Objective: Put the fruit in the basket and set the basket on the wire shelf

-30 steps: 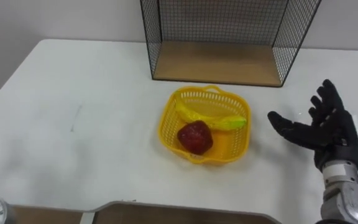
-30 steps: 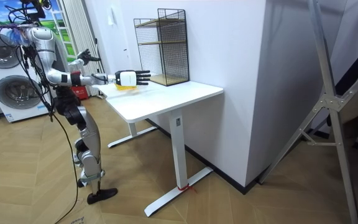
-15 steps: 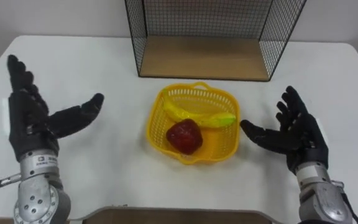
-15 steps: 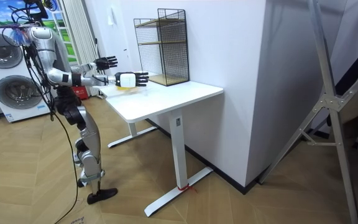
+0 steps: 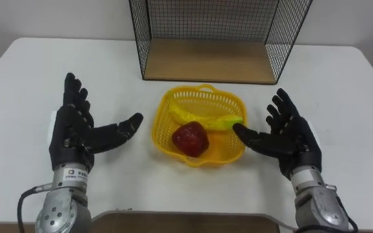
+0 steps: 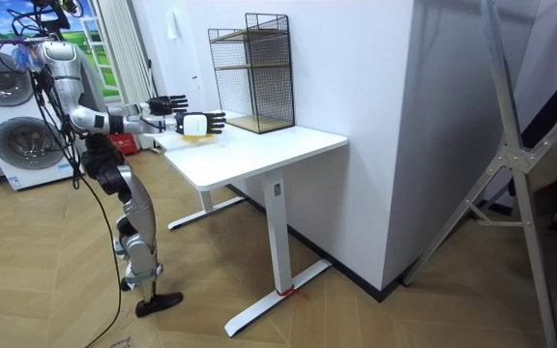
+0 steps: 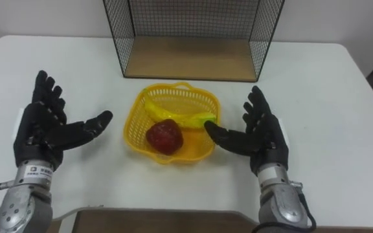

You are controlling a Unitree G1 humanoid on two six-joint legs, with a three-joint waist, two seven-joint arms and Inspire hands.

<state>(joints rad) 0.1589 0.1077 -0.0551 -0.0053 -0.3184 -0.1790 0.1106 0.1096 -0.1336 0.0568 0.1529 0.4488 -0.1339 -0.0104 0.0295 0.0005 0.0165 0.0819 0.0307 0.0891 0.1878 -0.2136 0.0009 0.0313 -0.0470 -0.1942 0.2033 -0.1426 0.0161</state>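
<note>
- Left eye view, surroundings: I read a white table (image 5: 31,71) with a black wire shelf (image 5: 206,58) at its far edge, its open front turned toward the robot.
- Left eye view, task items: the yellow basket (image 5: 162,115) stands on the table just in front of the shelf, apart from it. A banana (image 5: 203,118) lies across its far half. A red fruit (image 5: 190,138) sits in its near half, touching the banana.
- Left eye view, left hand (image 5: 76,133): it is held beside the basket's left wall, palm turned inward. The fingers are straight and spread, and it holds nothing. Bare table shows between the thumb tip and the basket.
- Left eye view, right hand (image 5: 291,139): it mirrors the other on the basket's right, fingers straight and spread, and is empty. Its thumb tip overlaps the right rim, and I cannot tell whether it touches.
- Right eye view: the basket sits between the two palms. The right thumb reaches in next to the banana's end. The shelf's wooden board (image 7: 186,58) lies directly behind the basket.
- Room view: the robot stands upright on the plank floor (image 6: 375,319) at the table's end on the room view's left, both arms out level over the tabletop.
- Room view, surroundings: the shelf, two tiers high, stands against the white wall (image 6: 356,87). A washing machine (image 6: 17,145) is behind the robot. A metal frame (image 6: 511,155) stands at the room view's right, well apart from the table.
</note>
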